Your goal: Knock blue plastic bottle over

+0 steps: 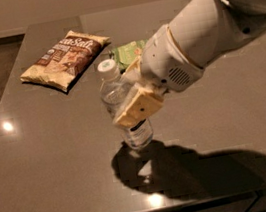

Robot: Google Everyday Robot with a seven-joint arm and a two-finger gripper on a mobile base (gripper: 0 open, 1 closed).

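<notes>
The blue plastic bottle (pixel 137 133) is small and clear, with a white cap and a dark-and-white label. It is held over the middle of the dark table (pixel 54 182), tilted with its cap leaning left. My gripper (pixel 124 98) is right against the bottle's middle, reaching in from the right and covering part of its label. Its tan pad lies across the front of the bottle. The bottle's base is above its dark shadow on the table.
A brown chip bag (pixel 64 58) lies at the back left. A green snack bag (pixel 131 52) lies behind the bottle, partly hidden by my white arm (pixel 202 35). The table's front edge runs along the bottom and its left edge borders the floor.
</notes>
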